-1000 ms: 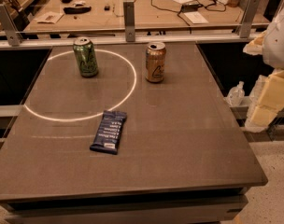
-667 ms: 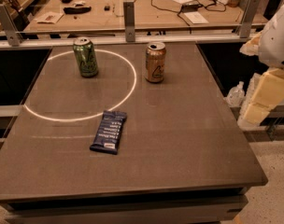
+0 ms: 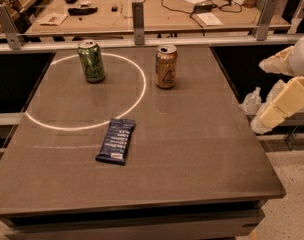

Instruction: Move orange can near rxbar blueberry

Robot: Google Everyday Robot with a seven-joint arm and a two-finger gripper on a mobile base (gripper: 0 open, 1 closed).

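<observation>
A: What's diff vs 1 s ago?
B: Only the arm. The gripper (image 3: 278,108) sits off the table's (image 3: 202,154) right edge. Its pale end has swung a bit lower & closer to that edge. Nothing on top has budged
A: Open or closed?
B: Open. It's well apart from every item, so prob holding nothing
A: Where's the orange can (image 3: 166,66)?
B: Upright at the back, approx centre, just outside the white ring (image 3: 143,81) on its right side. The green can (image 3: 91,60) stands inside the ring, further left, well apart from it
A: And the rxbar blueberry (image 3: 116,140)?
B: Lying flat nearer the front, left of centre, its far end at the ring's line. Well apart from the orange can, w/ bare table between
A: So task status?
B: Not started imo, just the approach. Next it needs to reach in from the right, take the orange can round its body, bring it fwd & left, and set it down beside the bar. 2 things to watch: don't grab the green 1, and don't land the can on the wrapper
</observation>
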